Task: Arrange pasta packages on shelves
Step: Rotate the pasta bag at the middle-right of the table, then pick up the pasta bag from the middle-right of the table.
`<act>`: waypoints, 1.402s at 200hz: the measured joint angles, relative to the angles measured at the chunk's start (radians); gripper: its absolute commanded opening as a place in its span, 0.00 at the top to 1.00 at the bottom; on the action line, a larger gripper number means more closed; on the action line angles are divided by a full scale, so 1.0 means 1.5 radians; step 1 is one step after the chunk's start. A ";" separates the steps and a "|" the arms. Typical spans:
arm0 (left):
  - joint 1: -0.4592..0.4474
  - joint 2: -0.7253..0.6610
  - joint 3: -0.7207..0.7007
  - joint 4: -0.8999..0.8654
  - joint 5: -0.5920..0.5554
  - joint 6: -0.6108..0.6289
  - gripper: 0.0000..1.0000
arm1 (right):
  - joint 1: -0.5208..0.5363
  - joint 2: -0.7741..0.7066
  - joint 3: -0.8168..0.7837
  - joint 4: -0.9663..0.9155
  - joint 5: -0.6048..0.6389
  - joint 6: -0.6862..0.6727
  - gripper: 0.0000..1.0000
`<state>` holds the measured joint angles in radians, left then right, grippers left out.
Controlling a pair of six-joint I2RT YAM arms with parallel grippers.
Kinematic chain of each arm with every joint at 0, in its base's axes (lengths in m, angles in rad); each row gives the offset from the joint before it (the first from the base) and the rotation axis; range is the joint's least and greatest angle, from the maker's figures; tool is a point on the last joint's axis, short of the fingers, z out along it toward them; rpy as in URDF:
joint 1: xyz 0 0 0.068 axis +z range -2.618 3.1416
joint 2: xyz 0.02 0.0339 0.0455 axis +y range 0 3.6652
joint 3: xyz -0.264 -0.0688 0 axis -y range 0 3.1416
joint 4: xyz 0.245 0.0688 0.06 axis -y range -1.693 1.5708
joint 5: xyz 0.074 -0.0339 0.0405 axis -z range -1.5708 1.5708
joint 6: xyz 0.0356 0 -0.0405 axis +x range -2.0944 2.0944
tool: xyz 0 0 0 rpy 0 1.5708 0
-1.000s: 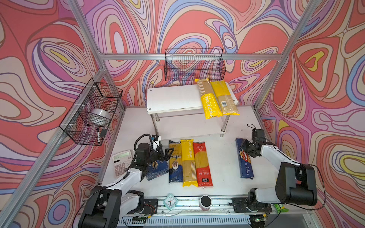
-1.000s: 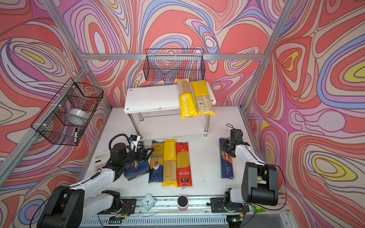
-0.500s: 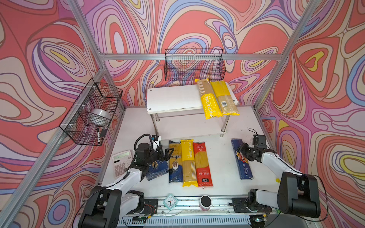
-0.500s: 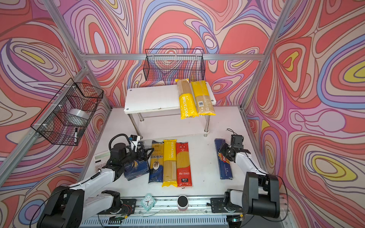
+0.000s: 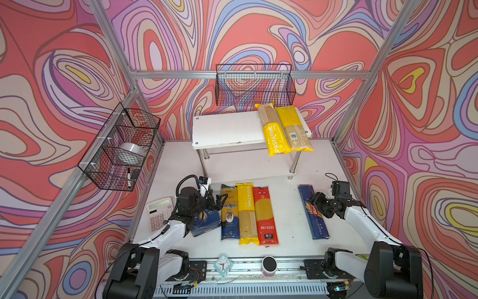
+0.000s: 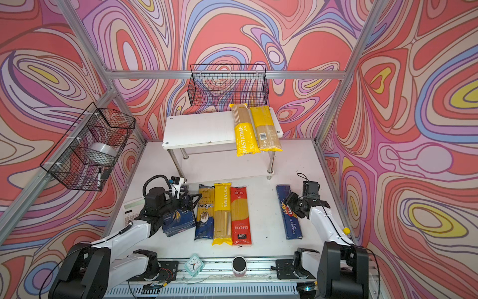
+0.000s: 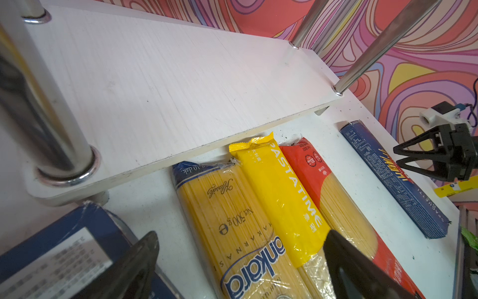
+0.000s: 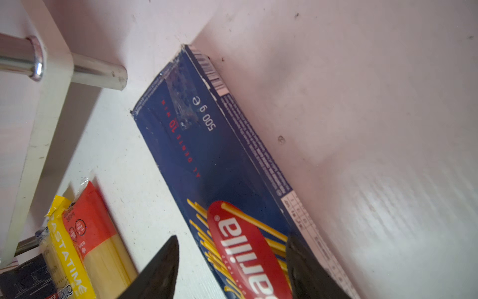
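The left gripper (image 5: 219, 201) has its jaws spread wide and holds nothing. In the left wrist view its fingers (image 7: 137, 266) flank the ankara spaghetti pack (image 7: 232, 220) lying below them. A wide dark-blue box (image 5: 205, 220) lies under its wrist. Past the ankara pack, a yellow PASTATIME bag (image 5: 245, 212) and a red bag (image 5: 265, 214) touch side by side. Ahead stands the white shelf rack (image 5: 227, 129), with a second PASTATIME bag (image 5: 275, 134) and a barcode bag (image 5: 294, 129) on its top board. The right gripper (image 8: 232, 236) is partly open and straddles the Barilla box (image 8: 207, 145) on the table, unclamped, with one finger clear of the box's edge.
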<state>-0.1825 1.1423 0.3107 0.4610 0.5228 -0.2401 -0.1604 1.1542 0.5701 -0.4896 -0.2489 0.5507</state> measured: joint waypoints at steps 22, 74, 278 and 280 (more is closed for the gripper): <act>0.000 0.000 0.000 0.000 0.000 0.000 0.00 | 0.000 -0.004 0.000 -0.017 0.022 0.010 0.33; 0.000 0.000 0.000 -0.001 0.000 0.000 0.00 | 0.000 0.001 -0.010 -0.002 0.010 0.032 0.33; 0.000 0.003 0.001 -0.001 0.000 0.000 0.00 | 0.255 0.025 0.128 -0.240 0.143 0.063 0.10; 0.000 0.003 0.001 -0.001 0.000 0.000 0.00 | 0.257 0.027 0.127 -0.241 0.144 0.063 0.10</act>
<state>-0.1829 1.1469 0.3126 0.4603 0.5232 -0.2401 0.2245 1.1942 0.7609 -0.8516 -0.0322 0.6453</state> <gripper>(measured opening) 0.994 0.894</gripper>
